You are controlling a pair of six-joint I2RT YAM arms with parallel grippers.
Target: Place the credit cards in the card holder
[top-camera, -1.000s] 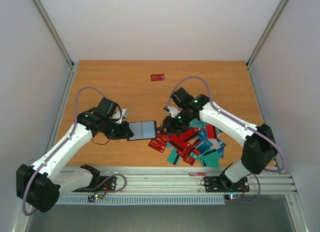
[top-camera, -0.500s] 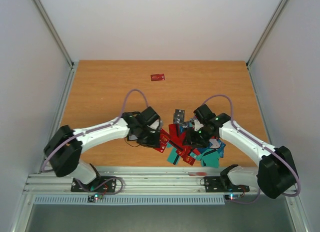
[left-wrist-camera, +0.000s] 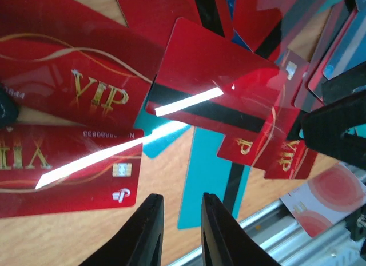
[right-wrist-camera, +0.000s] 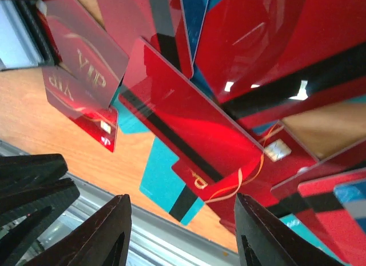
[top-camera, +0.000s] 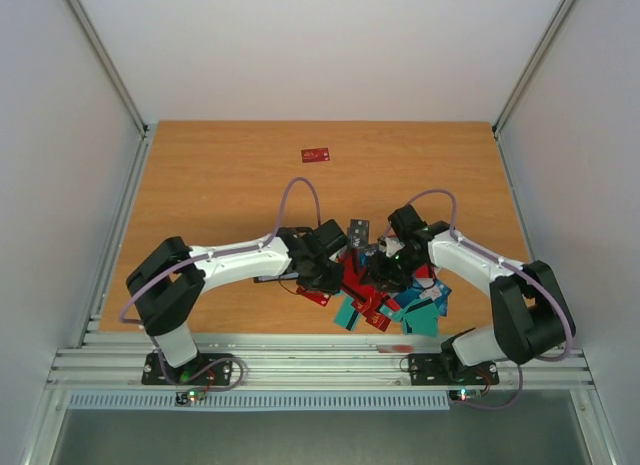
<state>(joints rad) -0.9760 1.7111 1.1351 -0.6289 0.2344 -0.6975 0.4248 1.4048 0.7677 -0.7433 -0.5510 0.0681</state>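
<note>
While hovering low over the heap of credit cards (top-camera: 400,303) at the near right of the table (top-camera: 220,175), holds nothing on either side. Left gripper (left-wrist-camera: 181,198): jaws a narrow slit apart, empty, poised over a teal card (left-wrist-camera: 211,174) at the heap's left edge. Right gripper (right-wrist-camera: 183,200): jaws wide apart, likewise empty, aimed at a red card with a black stripe (right-wrist-camera: 183,123) lying on top of others. Facing each other across that same red card, close but not touching.

Mostly red and teal, overlapping every which way. One lone red card (top-camera: 316,155) well apart at the far side. Left of the heap, partly under the left arm, the card holder (top-camera: 358,228): a pale booklet with dark edges. Touched by neither gripper.

Step in hand, by judgement: picking one card off the heap, with none lifted yet. Calls next for choosing a card with a raised or overhanging edge, slipping one finger under it and closing on the thin side. Probably easier on the topmost striped card than on anything flat against the wood. After that, needs the holder steadied and opened by the other gripper before sliding the card in. Risks: glossy plastic slipping out, or two stacked cards coming up together.
</note>
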